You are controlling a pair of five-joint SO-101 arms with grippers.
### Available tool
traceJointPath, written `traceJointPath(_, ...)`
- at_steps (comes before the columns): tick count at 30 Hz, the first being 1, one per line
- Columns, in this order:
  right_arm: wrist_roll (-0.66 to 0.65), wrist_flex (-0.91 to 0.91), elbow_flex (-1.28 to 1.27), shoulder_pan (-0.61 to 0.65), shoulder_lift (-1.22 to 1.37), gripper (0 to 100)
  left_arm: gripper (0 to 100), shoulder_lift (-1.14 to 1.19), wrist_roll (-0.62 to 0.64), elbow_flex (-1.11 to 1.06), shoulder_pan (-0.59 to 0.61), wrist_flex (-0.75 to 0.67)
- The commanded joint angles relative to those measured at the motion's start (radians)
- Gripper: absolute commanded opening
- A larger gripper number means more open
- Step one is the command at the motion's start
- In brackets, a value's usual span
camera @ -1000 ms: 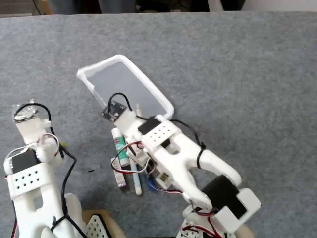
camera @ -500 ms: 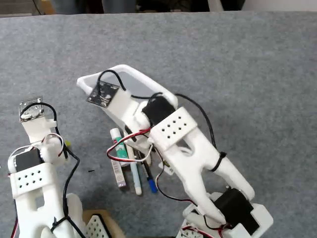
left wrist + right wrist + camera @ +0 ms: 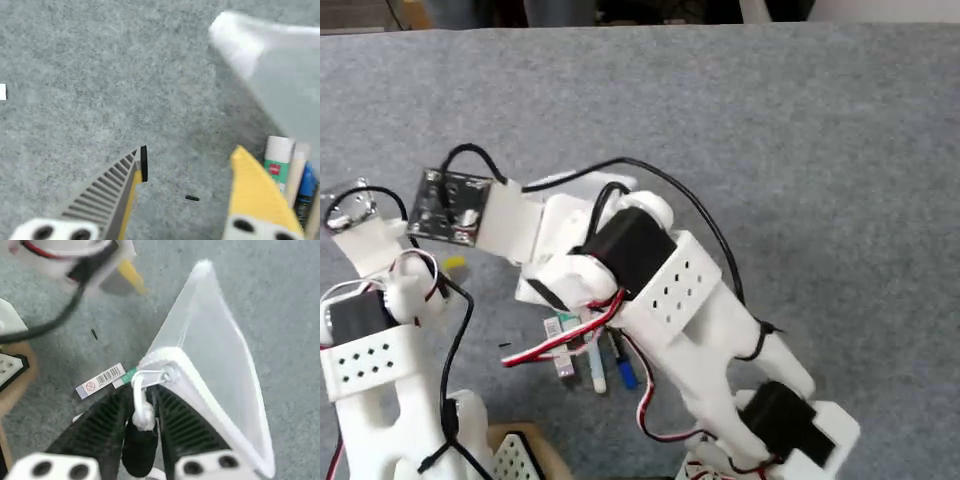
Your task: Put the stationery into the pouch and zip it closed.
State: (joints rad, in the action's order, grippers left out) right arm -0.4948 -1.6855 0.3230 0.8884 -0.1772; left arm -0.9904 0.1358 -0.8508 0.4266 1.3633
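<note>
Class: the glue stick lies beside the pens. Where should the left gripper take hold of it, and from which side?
Probably the white cap end of the glue stick, which juts past the pens beside it. Come down from above with the left gripper, jaws open, across its round body: bare carpet lies on its outer side.

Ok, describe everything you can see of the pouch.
The pouch is flat, rectangular and translucent, like clear plastic, edged with a white zip band. The right gripper is shut on the white zip pull at one corner. The pouch sits tilted, that corner seemingly raised above the grey mat, close to the stationery.
</note>
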Motion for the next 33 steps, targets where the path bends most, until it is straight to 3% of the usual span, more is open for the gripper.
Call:
traceJointPath(1, -0.009, -0.071, 0.208, 0.031, 0.061, 1.2, 37, 0.000, 0.034, 0.170, -0.038, 0.106)
traceJointPath(10, -0.009, -0.080, 0.343, 0.091, 0.097, 1.2, 37, 0.009, 0.034, 0.501, -0.045, 0.275)
traceJointPath(21, -0.009, -0.080, 0.203, 0.089, 0.030, 1.2, 37, 0.003, 0.077, 0.550, -0.044, 0.293)
traceJointPath(24, -0.009, -0.066, 0.199, 0.055, 0.033, 1.2, 37, 0.006, 0.077, 0.636, -0.051, 0.364)
traceJointPath(28, -0.009, -0.051, 0.199, -0.003, 0.053, 1.2, 37, 0.002, 0.077, 0.739, -0.122, 0.399)
traceJointPath(33, -0.009, -0.048, 0.200, -0.006, 0.059, 1.2, 37, 0.002, 0.078, 0.720, -0.200, 0.399)
